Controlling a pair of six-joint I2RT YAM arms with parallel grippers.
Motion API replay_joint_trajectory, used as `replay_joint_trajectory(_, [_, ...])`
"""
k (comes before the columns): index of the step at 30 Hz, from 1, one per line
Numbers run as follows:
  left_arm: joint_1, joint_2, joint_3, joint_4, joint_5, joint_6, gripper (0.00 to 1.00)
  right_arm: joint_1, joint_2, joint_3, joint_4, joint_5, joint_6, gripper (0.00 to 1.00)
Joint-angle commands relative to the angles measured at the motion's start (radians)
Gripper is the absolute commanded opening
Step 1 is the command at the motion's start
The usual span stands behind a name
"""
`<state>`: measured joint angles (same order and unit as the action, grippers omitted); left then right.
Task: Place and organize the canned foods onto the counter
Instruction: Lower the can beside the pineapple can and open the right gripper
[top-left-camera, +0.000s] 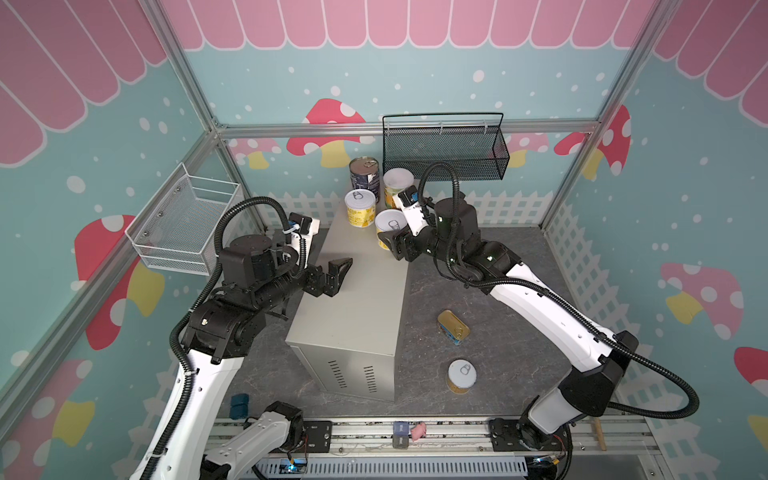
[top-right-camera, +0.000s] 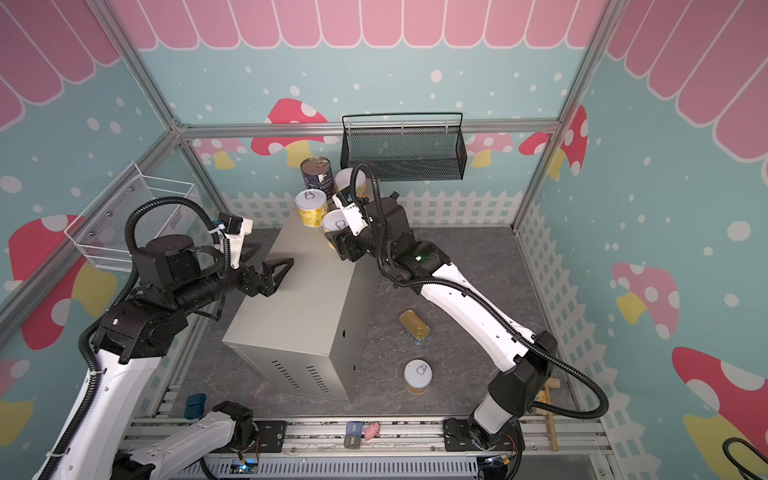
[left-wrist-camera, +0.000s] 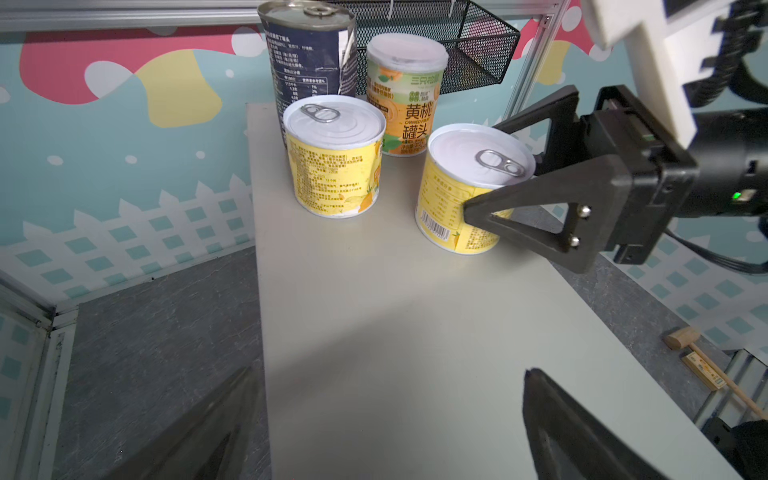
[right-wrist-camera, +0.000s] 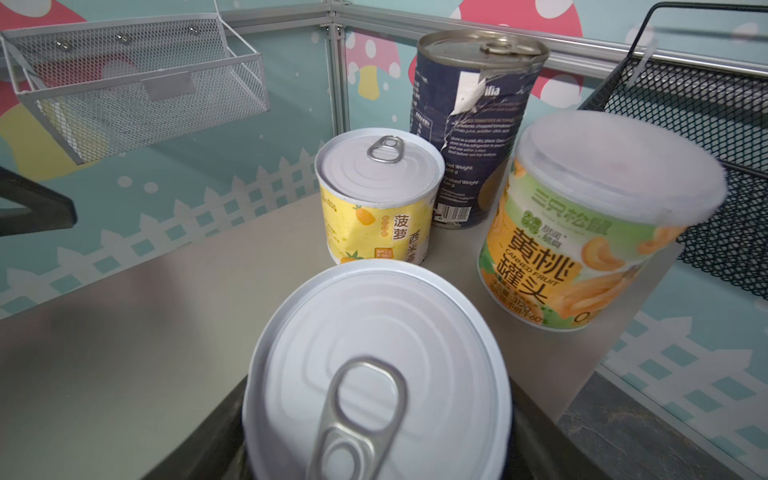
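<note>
Nearest the lower edge in both top views, a lone yellow can (top-left-camera: 462, 376) stood upright on the grey floor (top-left-camera: 428, 299), right of the counter (top-left-camera: 357, 299). The gold tin (top-left-camera: 454, 327) lay flat just above it in the frame, and neither touched the counter. Left of centre, the left gripper (left-wrist-camera: 388, 374) hung at the counter's left edge, jaws spread wide and holding nothing.

Higher up, the right gripper (left-wrist-camera: 484, 170) straddled the near yellow can (top-left-camera: 388, 226), which stood by the counter's right edge. Both wrist views showed a finger on each side of it, and I could not tell whether they pressed it. In the top views the right wrist hid the far finger and part of the white-lidded can (right-wrist-camera: 602, 216). In the right wrist view the near yellow can's lid blocked only part of the fingers.

Beyond stood the far yellow can (right-wrist-camera: 378, 195) and the navy can (right-wrist-camera: 473, 124), on the counter's far end below the black mesh basket (top-left-camera: 444, 149).
</note>
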<state>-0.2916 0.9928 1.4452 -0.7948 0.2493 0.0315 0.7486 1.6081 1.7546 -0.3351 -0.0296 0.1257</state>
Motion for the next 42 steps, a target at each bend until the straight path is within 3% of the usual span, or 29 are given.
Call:
replay_joint_trajectory(1, [0.005,-0.009,-0.013,0.036,0.019,0.001,0.99,-0.018,0.036,-0.020,0.032,0.046,0.021,0.68])
replay_joint_trajectory(34, [-0.004,-0.020,-0.022,0.054,0.030,-0.002,0.99,-0.053,0.093,-0.034,0.108,0.117,0.039,0.69])
replay_joint_trajectory(38, [-0.004,-0.019,-0.021,0.054,0.032,-0.002,0.99,-0.053,0.092,-0.034,0.111,0.095,0.037,0.74])
replay_joint_trajectory(42, [-0.003,-0.019,-0.020,0.055,0.033,-0.004,0.99,-0.053,0.063,-0.065,0.122,0.088,0.047,0.89])
